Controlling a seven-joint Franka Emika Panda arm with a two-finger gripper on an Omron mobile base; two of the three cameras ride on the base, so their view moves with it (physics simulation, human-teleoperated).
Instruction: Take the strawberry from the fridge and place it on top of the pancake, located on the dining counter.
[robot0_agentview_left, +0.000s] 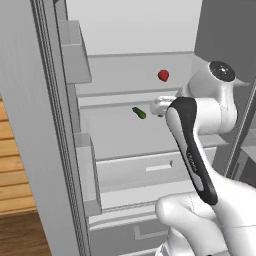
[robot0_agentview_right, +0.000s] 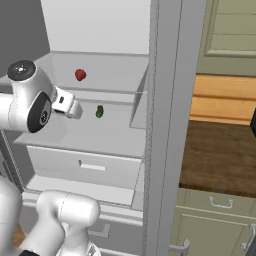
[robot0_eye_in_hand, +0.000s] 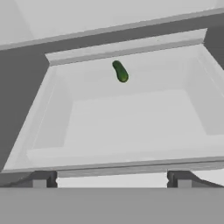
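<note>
Pale shelves fill the open fridge (robot0_agentview_left: 135, 145), its doors swung wide to both sides. Off to the right, past the door edge, a dark wooden table (robot0_agentview_right: 220, 155) sits on green cabinets. Reaching into the fridge, the white arm holds its tool (robot0_agentview_right: 75, 111) over the lower shelf — fingers (robot0_eye_in_hand: 40, 179) spread wide, holding nothing. On the shelf above, nearer the front, rests the strawberry (robot0_agentview_left: 163, 75). Below it, on the lower shelf, lies a small green pickle (robot0_agentview_left: 139, 113) — just ahead of the tool.
</note>
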